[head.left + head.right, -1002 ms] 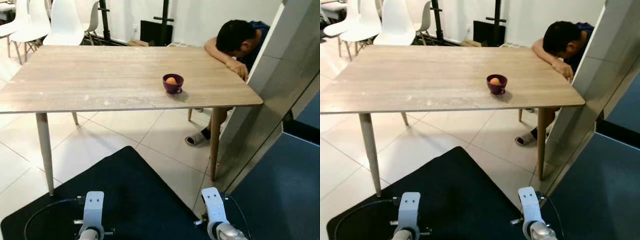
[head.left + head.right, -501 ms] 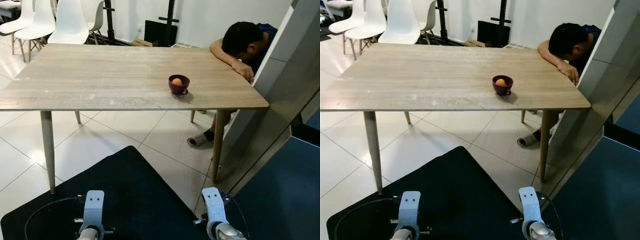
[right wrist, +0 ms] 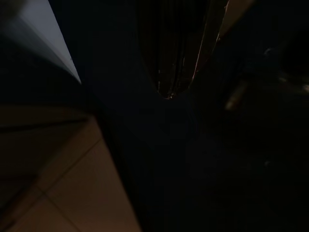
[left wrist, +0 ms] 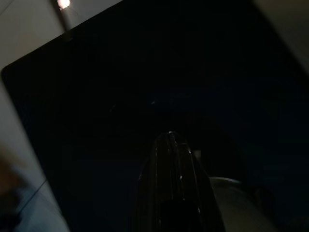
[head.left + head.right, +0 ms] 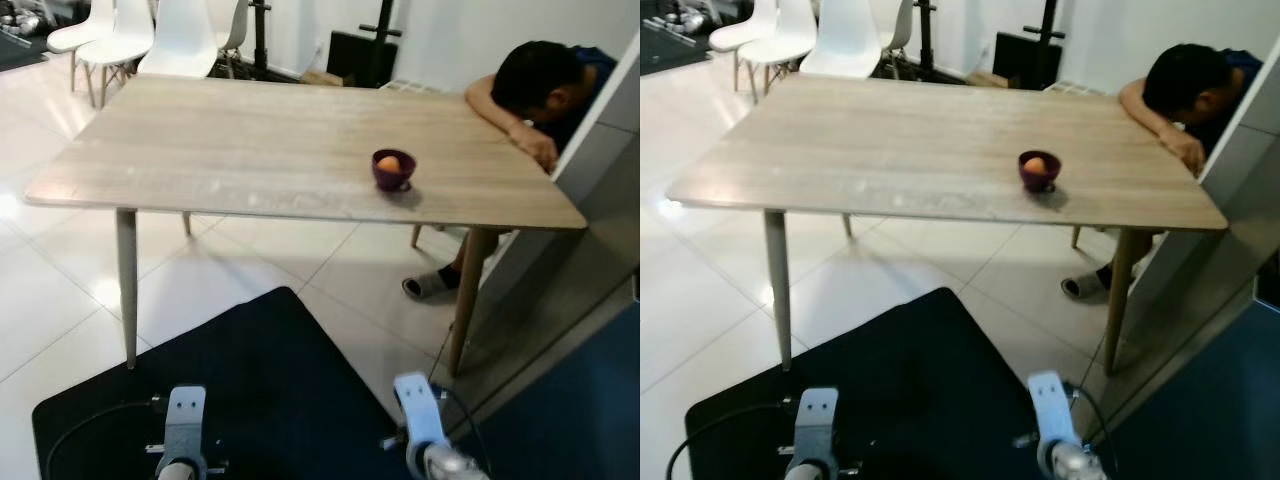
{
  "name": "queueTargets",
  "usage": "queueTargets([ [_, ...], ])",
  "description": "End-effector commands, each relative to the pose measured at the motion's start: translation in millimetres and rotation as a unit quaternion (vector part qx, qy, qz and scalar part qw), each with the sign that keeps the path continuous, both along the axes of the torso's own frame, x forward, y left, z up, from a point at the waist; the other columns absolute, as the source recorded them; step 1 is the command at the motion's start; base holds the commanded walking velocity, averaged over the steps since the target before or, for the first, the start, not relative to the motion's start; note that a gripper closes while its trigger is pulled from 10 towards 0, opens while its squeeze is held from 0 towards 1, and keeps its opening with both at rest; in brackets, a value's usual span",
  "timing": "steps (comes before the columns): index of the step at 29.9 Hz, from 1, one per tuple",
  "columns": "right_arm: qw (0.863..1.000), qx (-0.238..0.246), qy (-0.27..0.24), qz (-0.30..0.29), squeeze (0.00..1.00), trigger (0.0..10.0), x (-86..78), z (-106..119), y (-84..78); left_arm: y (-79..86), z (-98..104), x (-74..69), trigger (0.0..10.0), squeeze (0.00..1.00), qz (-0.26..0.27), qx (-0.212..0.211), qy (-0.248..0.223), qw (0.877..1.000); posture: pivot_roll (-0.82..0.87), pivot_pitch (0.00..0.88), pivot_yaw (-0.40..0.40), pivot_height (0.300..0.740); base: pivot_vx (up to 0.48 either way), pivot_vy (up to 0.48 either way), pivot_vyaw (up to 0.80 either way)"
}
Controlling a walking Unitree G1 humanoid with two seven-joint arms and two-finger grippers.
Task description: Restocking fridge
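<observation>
Left tool [image 4: 170, 140] and right tool [image 3: 169, 92] both hang idle low over the black mat [image 5: 270, 390], each with its fingers pressed together, holding nothing. Wrist views dark; tile floor [image 3: 72, 193] is faintly visible beside the mat. Well ahead of and above both tools: a wooden worktop [image 5: 250, 140]. On it, ahead of the right tool, sits a purple cup [image 5: 394, 170] with an orange egg-like item [image 5: 388, 163] inside. Beyond it, a person [image 5: 540, 85] slumps on the worktop's far right corner. White chairs [image 5: 190, 40] stand behind it.
</observation>
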State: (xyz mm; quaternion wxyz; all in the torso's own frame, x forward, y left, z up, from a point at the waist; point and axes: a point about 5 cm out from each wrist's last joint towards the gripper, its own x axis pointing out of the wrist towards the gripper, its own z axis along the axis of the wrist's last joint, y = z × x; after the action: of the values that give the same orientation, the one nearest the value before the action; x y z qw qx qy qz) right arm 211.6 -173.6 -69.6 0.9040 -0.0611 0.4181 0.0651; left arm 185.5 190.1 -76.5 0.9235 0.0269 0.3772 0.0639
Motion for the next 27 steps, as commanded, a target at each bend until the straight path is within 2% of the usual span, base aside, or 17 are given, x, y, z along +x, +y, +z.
queueTargets([
  [1, 1.0, -0.002, 0.01, -0.012, 0.0, 10.0, -4.5, -3, -2.8, 1.0, 1, 1.5, 10.0, 0.0, 0.004, -0.001, -0.007, 1.0, -0.05, 0.029, -0.059, 0.731, 0.0, 0.0, 0.0],
  [5, 1.0, -0.004, 0.005, -0.019, 0.0, 10.0, -4.7, -1, -12.5, 4.4, 4, 3.3, 10.0, 0.0, 0.001, 0.009, -0.021, 1.0, -0.06, 0.022, -0.049, 0.731, 0.0, 0.0, 0.0],
  [11, 1.0, -0.002, -0.004, -0.018, 0.0, 10.0, -2.6, 0, -10.1, 3.2, 6, 6.1, 10.0, 0.0, 0.008, 0.002, -0.033, 0.999, -0.06, 0.014, -0.052, 0.731, 0.0, 0.0, 0.0],
  [27, 1.0, 0.006, -0.025, -0.009, 0.0, 10.0, 7.2, 5, -2.1, 0.1, 8, 8.3, 10.0, 0.0, 0.009, -0.006, -0.041, 0.999, -0.06, 0.004, -0.05, 0.731, 0.302, 0.0, 0.0],
])
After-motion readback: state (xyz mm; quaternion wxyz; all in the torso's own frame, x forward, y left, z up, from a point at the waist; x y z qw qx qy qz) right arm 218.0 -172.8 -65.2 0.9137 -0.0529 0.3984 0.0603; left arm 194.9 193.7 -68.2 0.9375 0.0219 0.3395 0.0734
